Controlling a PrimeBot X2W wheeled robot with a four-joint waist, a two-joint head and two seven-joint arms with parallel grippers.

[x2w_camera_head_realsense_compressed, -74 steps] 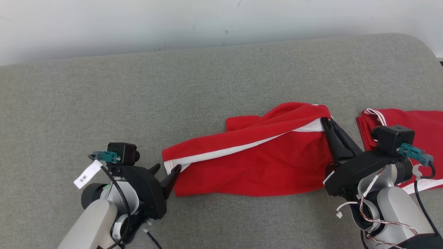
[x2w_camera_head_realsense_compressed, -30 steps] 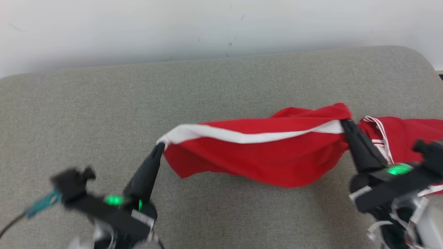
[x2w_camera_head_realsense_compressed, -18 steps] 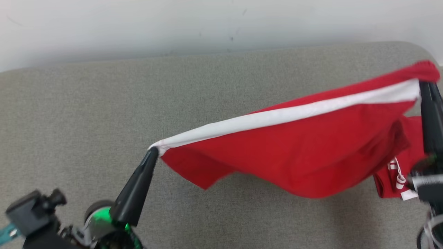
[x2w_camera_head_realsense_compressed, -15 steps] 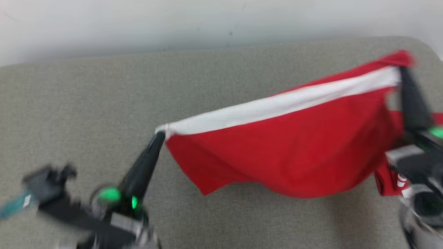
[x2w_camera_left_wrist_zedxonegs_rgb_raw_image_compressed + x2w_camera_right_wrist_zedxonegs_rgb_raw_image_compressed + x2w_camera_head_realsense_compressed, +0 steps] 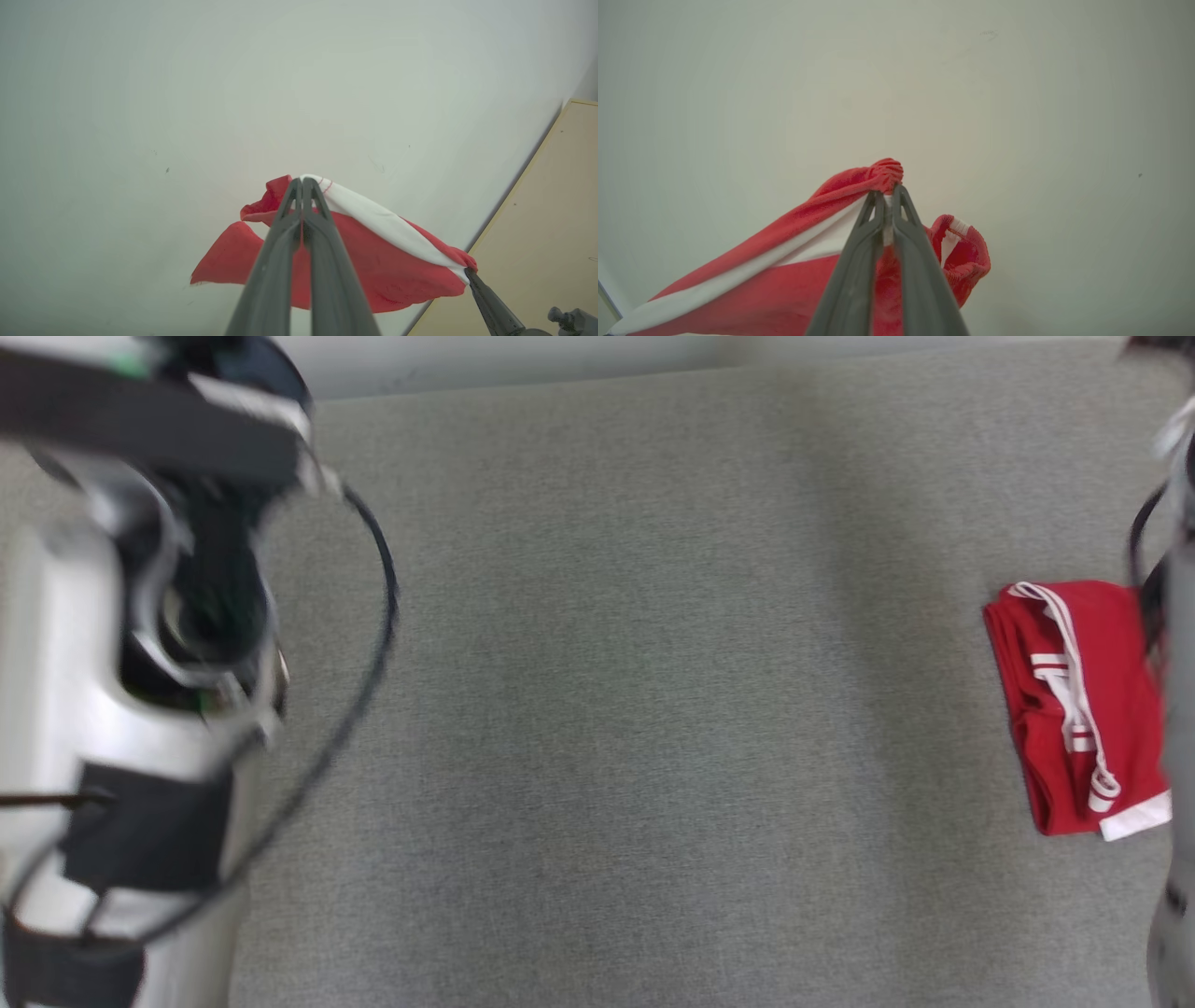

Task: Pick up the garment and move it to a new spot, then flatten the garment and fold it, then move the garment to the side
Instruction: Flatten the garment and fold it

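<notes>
Our red garment (image 5: 373,266) with its white band now hangs stretched in the air in front of the pale wall (image 5: 163,93), where half a second ago it sagged low over the grey desk (image 5: 653,709). We have the left pincer (image 5: 302,183) clamped on one end of that band and the right pincer (image 5: 887,192) clamped on the other. The lift looks done. Next, we judge, comes carrying it clear of the folded red piece (image 5: 1064,709) and laying it flat.
</notes>
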